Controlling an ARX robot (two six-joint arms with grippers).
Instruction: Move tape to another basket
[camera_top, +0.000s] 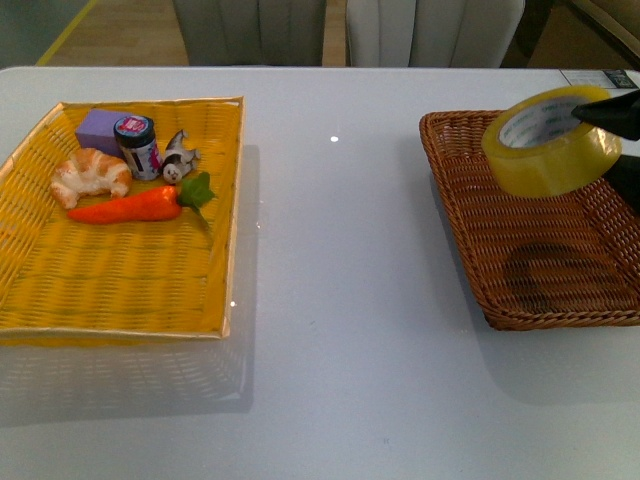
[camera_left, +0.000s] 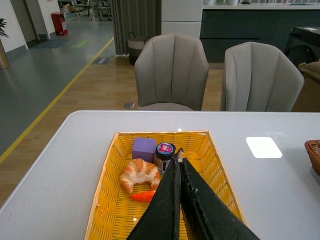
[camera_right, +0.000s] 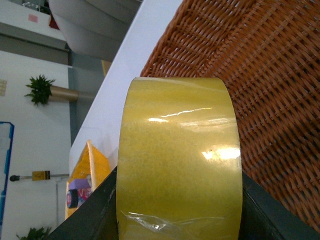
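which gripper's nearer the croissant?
Left. The left gripper, shut, aims at the croissant in the yellow tray; the right gripper holds the tape over the brown basket, across the table.

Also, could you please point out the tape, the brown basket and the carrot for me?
tape (camera_top: 550, 165), front view, on its yellow outer band.
brown basket (camera_top: 452, 188), front view, on its left wall.
carrot (camera_top: 125, 207), front view, on the orange body.

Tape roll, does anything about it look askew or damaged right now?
The tape hangs tilted above the brown basket, clamped in the right tool, not resting. Its outer film is wrinkled near one edge; otherwise nothing stands out.
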